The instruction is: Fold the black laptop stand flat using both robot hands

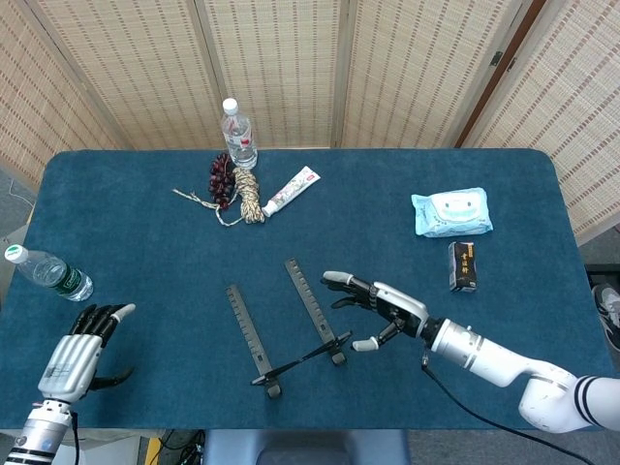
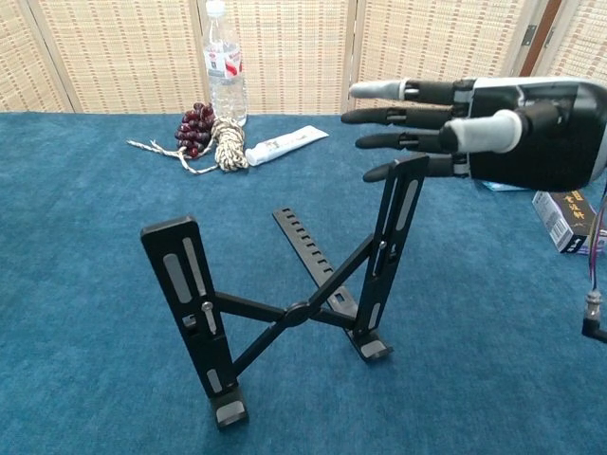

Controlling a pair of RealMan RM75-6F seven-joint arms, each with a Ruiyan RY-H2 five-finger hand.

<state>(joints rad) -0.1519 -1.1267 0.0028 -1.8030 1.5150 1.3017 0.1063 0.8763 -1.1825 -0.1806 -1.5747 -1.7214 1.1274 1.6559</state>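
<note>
The black laptop stand stands unfolded on the blue table, its two upright bars joined by crossed struts; from above it shows as two slotted bars. My right hand hovers open just above and right of the stand's right upright, fingers spread and pointing left, touching nothing. In the head view that right hand lies to the right of the stand. My left hand is open at the table's near left corner, far from the stand, and the chest view does not show it.
At the back stand a water bottle, dark beads, a rope coil and a tube. A wipes pack and small black box lie right. Another bottle lies at the left edge.
</note>
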